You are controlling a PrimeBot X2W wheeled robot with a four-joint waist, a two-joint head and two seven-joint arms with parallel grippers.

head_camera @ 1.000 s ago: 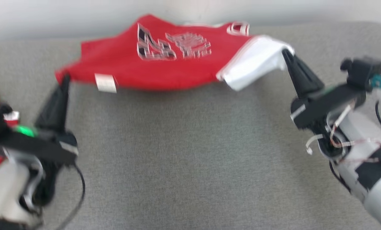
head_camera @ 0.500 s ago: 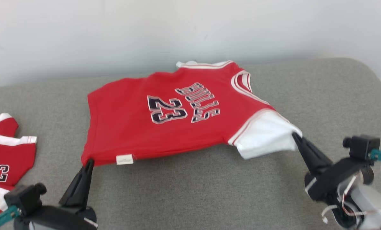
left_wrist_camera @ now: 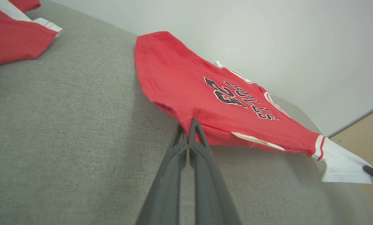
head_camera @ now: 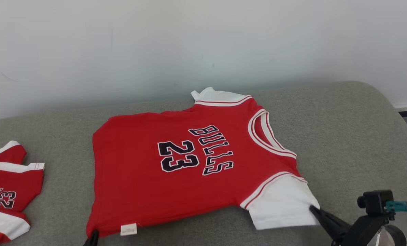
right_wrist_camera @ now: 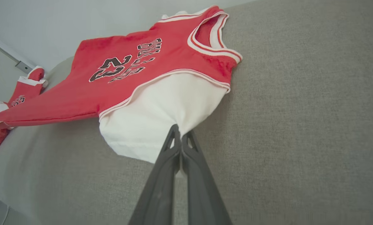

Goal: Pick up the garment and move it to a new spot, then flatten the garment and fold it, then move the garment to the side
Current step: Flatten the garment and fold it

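Note:
The garment [head_camera: 190, 171] is a red "BULLS 23" jersey with white sleeves, spread print-up on the grey cushion [head_camera: 343, 136]. Its far part rests on the cushion and its near edge is held slightly raised. My left gripper [head_camera: 94, 236] is shut on the near hem corner; in the left wrist view its tips [left_wrist_camera: 189, 123] pinch the red hem of the garment [left_wrist_camera: 205, 93]. My right gripper [head_camera: 314, 209] is shut on the near white sleeve; in the right wrist view its tips [right_wrist_camera: 180, 131] pinch the white cloth of the garment [right_wrist_camera: 161, 103].
A second red jersey [head_camera: 9, 191] lies at the cushion's left end, also seen as the second jersey [left_wrist_camera: 14, 31]. A white wall [head_camera: 203, 44] rises right behind the cushion. The cushion's rounded right end [head_camera: 391, 102] drops off toward the floor.
The head camera has tilted up, so both grippers sit lower in the picture. The garment has gone from hanging between the grippers to lying spread on the cushion, both still gripping.

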